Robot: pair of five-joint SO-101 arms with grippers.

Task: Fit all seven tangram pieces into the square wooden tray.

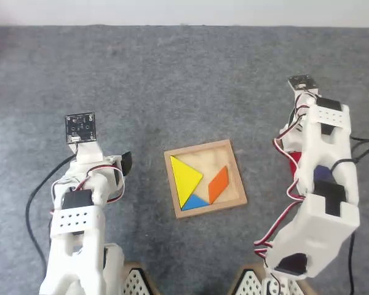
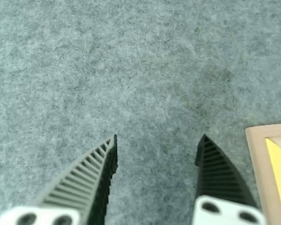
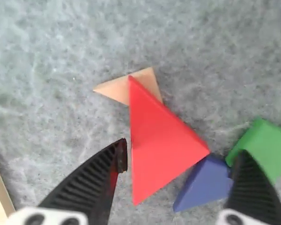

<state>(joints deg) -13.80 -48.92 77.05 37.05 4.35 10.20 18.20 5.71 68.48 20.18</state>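
In the high view the square wooden tray (image 1: 197, 147) lies at the centre of the frame on the grey, felt-covered bench (image 1: 172, 80), turned slightly off square. Three pieces are inside it. A large yellow triangle (image 1: 186, 177) fills the left part. A small blue triangle (image 1: 194, 202) sits at the lower edge, touching the yellow one. An orange parallelogram (image 1: 218, 184) stands slantwise just right of them. The rest of the tray floor is bare wood.

The left arm is at the lower left of the frame, beside the tray. In its wrist view the left hand (image 2: 159, 150) is wide open with nothing between its fingers, only grey felt below. A corner of the tray with the yellow piece is near one finger.

The right arm runs down the right side of the frame, well right of the tray. A little red and violet shows beneath it.

In the right wrist view the right hand (image 3: 182, 150) is spread wide above a cluster of loose pieces and holds none of them. A big red triangle (image 3: 159, 140) lies between the fingers. Its point overlaps a small wood-coloured triangle (image 3: 131, 86). A violet-blue piece (image 3: 203, 183) touches the red one's side. A green piece (image 3: 262, 145) sits just beside that, partly hidden by one finger. Whether the other finger touches the red edge cannot be told.
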